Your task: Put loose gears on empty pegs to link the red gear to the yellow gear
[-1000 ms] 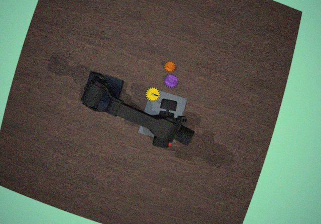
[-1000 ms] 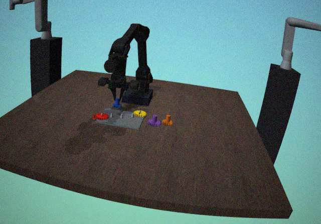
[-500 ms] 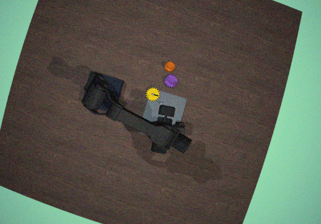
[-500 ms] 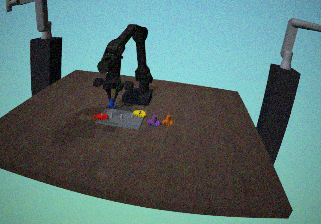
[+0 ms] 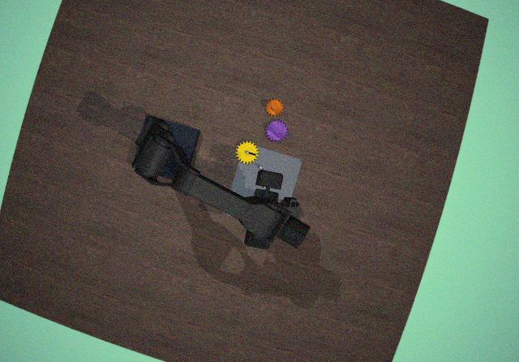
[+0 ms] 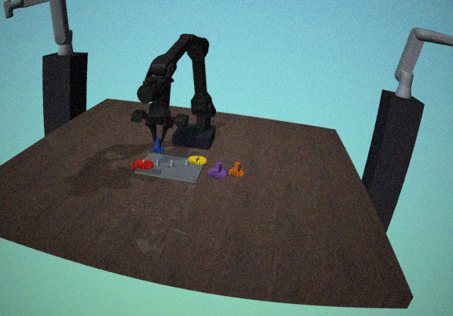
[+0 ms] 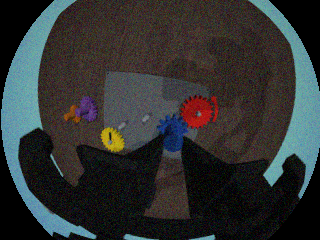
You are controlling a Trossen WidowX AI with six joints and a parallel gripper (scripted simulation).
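Observation:
My gripper point(image 6: 158, 141) point(image 7: 172, 139) is shut on the upright handle of a blue gear point(image 6: 158, 147) point(image 7: 172, 131) and holds it above the grey board point(image 5: 289, 167) point(image 6: 179, 175) point(image 7: 130, 90), near the red gear. The red gear point(image 6: 143, 164) point(image 7: 195, 110) sits on a peg at one end; the arm hides it in the top view. The yellow gear point(image 5: 245, 154) point(image 6: 197, 159) point(image 7: 112, 139) with a black stripe sits at the other end. Three empty pegs show between them in the exterior view. A purple gear point(image 5: 276, 131) point(image 6: 218, 171) point(image 7: 87, 109) and an orange gear point(image 5: 274, 107) point(image 6: 236, 170) point(image 7: 73, 114) stand on the table.
The purple and orange gears stand side by side just beyond the yellow gear's end of the board. The arm's base point(image 5: 184, 140) point(image 6: 193, 137) is on the table behind the board. Two grey arms on dark pedestals stand beyond the table's edges.

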